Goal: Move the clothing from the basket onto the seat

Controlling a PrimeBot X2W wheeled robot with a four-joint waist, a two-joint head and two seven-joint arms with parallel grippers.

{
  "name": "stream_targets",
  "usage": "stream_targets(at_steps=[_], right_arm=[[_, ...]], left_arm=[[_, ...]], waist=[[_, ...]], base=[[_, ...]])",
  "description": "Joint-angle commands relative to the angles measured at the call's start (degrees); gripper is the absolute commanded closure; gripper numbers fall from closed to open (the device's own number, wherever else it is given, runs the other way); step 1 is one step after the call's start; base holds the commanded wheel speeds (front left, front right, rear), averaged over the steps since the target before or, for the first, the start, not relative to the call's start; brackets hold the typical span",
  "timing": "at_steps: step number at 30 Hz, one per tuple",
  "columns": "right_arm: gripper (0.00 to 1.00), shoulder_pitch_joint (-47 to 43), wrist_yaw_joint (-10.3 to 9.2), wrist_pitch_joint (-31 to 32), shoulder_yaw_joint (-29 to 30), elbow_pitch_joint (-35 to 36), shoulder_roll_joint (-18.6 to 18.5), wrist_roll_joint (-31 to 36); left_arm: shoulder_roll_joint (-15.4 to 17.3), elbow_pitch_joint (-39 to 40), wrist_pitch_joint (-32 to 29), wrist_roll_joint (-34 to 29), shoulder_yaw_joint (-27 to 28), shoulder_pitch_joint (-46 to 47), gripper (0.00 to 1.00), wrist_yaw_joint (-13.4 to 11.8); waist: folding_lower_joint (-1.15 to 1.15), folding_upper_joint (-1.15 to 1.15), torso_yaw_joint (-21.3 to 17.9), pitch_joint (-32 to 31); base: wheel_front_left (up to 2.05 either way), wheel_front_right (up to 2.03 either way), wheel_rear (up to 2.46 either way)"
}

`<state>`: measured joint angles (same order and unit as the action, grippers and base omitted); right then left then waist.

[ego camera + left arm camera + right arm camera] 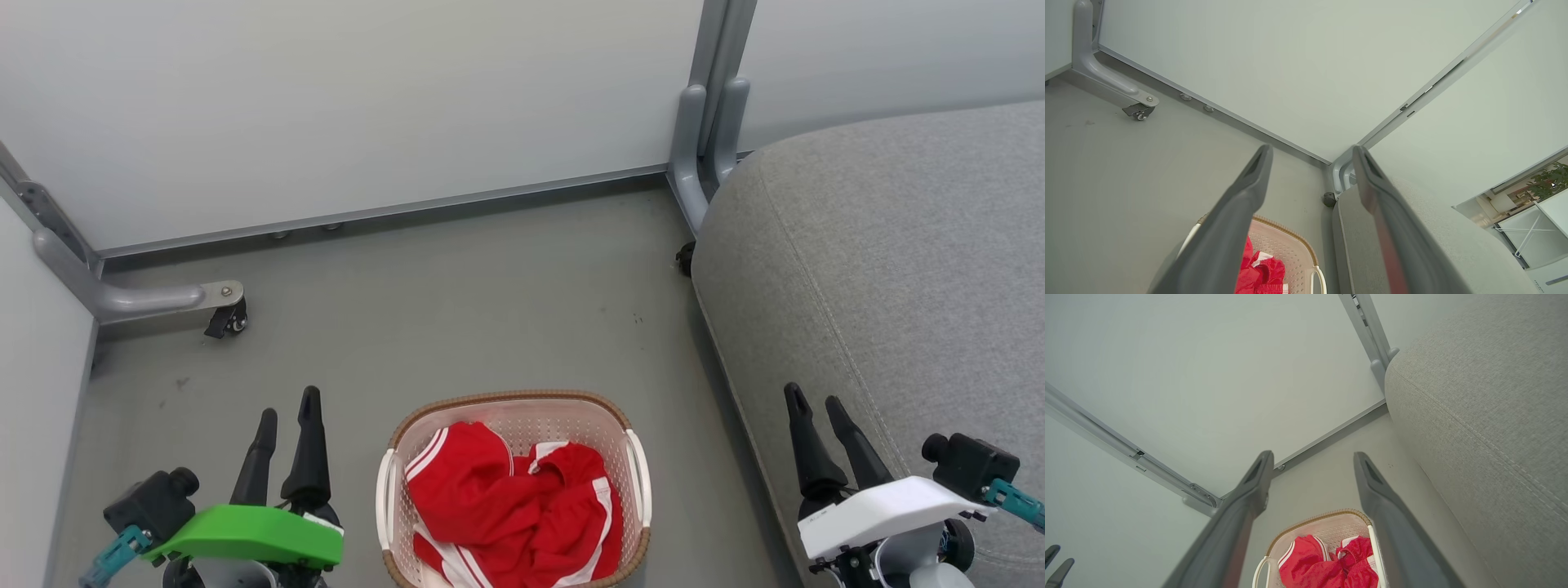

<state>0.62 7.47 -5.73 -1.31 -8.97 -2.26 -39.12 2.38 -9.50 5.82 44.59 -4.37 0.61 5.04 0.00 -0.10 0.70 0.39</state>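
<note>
Clothing lies crumpled in the basket at the bottom centre of the head view, a red heap with white stripes that fills most of the tub and sits below the brown rim. The basket stands on the floor, just left of the seat, whose grey cushion takes up the right side of the frame; that closeness probably keeps each carry short. The left hand waits at the lower left, beside the basket and apart from it, fingers spread wide with nothing between them. The right hand sits at the lower right in front of the seat's edge, equally wide and holding nothing. Both flank the basket with fingers pointing up the frame, which looks like a ready stance, so the task appears not yet begun: no garment lies on the seat. Either hand could dip into the pile, though the right is nearer the cushion. Because the cloth is loose and tangled, a pinch may lift several folds together, and a trailing part could snag on the rim.
</note>
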Motion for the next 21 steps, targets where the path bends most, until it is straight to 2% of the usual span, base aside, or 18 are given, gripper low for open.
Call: stream_targets(at_steps=[1,21], right_arm=[[0.0,0.0,0.02,-0.7,-0.3,1.1,-0.4,2.0],[0.0,-1.0,0.03,-3.8,-1.3,3.3,-0.5,14.6]], left_arm=[[0.4,0.9,0.6,-2.2,-0.3,0.0,0.0,-0.1],[0.5,1.6,3.7,-14.2,-2.7,-1.0,0.0,-0.2]], waist=[[0.0,0.04,0.0,0.0],[0.0,0.06,-0.1,-0.3]], base=[[0.0,0.0,0.0],[0.0,0.0,0.0]])
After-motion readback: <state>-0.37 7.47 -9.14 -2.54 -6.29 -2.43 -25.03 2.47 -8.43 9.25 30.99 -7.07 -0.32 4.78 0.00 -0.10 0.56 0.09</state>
